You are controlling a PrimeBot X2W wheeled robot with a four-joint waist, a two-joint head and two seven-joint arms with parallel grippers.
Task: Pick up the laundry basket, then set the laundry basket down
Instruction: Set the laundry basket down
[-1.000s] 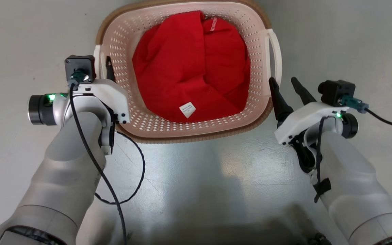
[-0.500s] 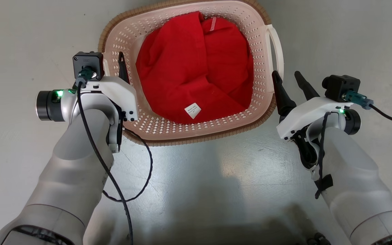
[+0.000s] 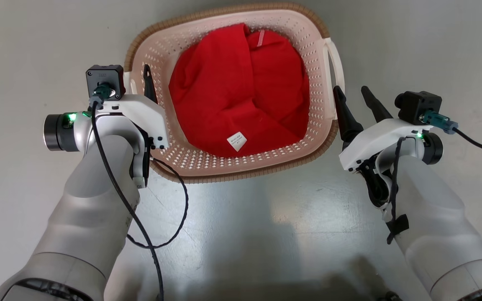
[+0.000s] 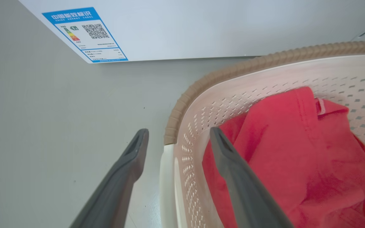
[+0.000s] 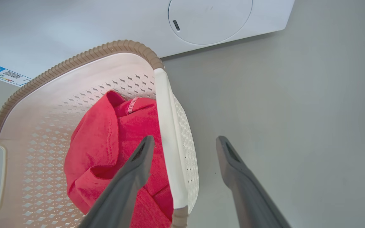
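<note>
Between the released, spread fingers of the left gripper (image 4: 179,133) sits the left white handle (image 4: 167,183) of the laundry basket (image 3: 207,158); one finger hangs inside the perforated wall, the other outside. The right gripper (image 5: 185,141) is likewise released, straddling the right white handle (image 5: 166,126); neither gripper grasps anything. The basket appears to rest on the grey floor (image 3: 241,234), near a white appliance (image 5: 208,19); a red garment (image 3: 232,92) lies inside it.

Step in hand, by judgement: backing both grippers off the handles after the set-down. Withdraw each gripper upward until its handle lies clear of the fingers; keep both open meanwhile; confirm that the fingers catch no plastic, with the inner finger clear of the garment; raise both empty arms away so that the basket stays on the floor.
</note>
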